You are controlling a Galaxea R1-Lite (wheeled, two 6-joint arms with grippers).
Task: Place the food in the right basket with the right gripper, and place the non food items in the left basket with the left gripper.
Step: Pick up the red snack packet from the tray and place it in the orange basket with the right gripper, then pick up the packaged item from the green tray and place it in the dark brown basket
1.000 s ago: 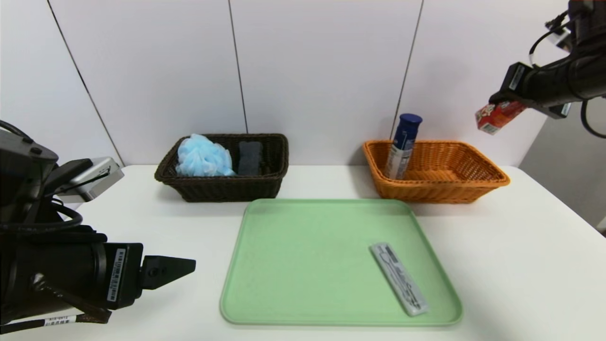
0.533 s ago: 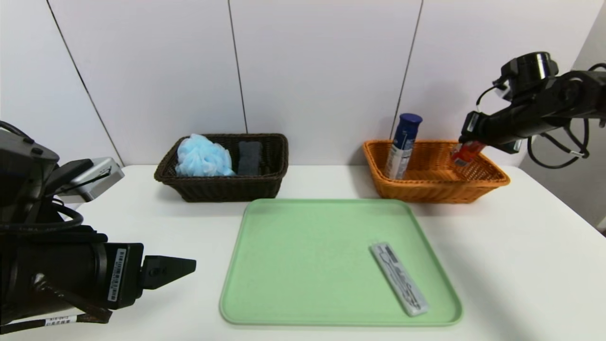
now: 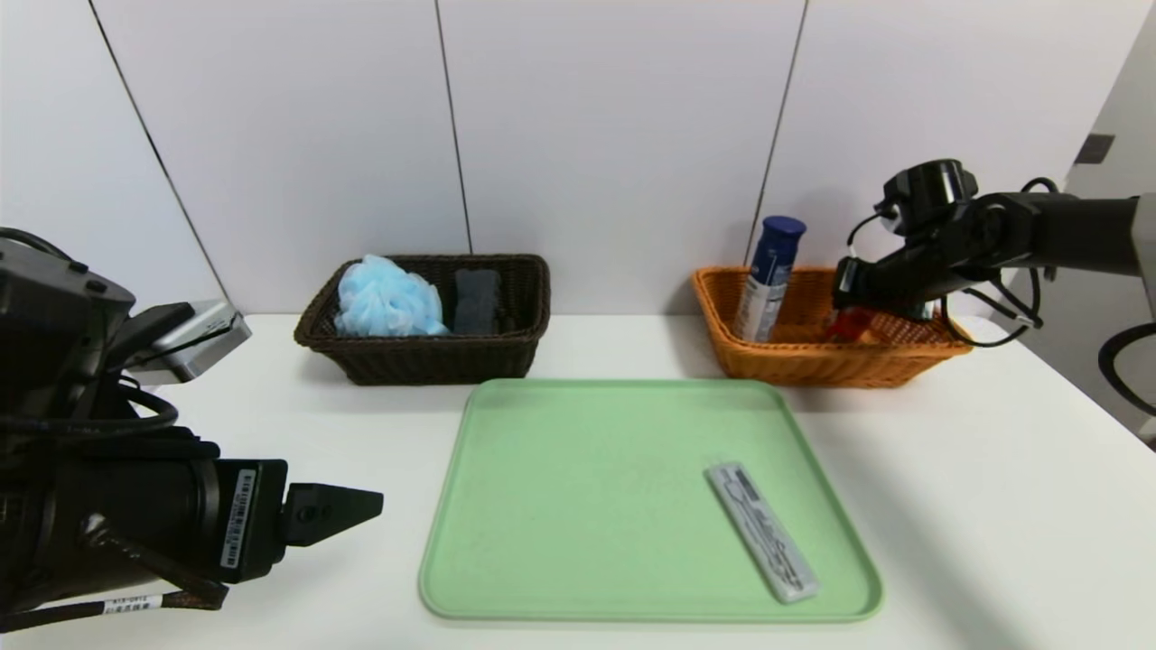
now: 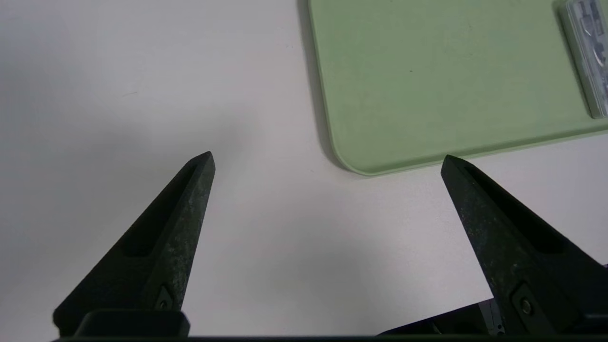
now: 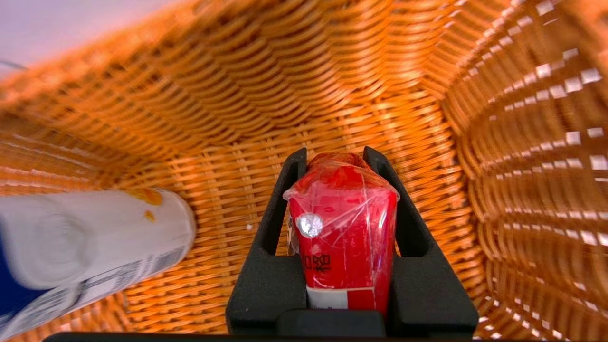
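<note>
Your right gripper (image 5: 335, 159) was clamped on a small red pack (image 5: 344, 228) — a soft, clear-wrapped packet with a white band near its base and a pinched, crinkled top. Both fingers (image 5: 280, 209) pressed flat against its sides, and it was held down inside the orange basket (image 3: 939, 346), its tip close over the woven floor; you could not tell whether it touched. Just beside it in that basket leaned a white can (image 3: 757, 302) with a blue cap, tilted against the basket's left wall, apart from the pack.

Your left gripper (image 4: 327, 161) hung over bare table (image 4: 118, 95) by the near left corner of the green tray (image 3: 578, 506), its 2 fingers spread wide with nothing between them. On the tray, toward its right near corner, lay 1 flat grey wrapped bar (image 3: 761, 531), set diagonally. The brown basket (image 3: 424, 357) sat at the back left, holding a blue bath puff (image 3: 386, 298) and a dark block (image 3: 476, 301) side by side.
</note>
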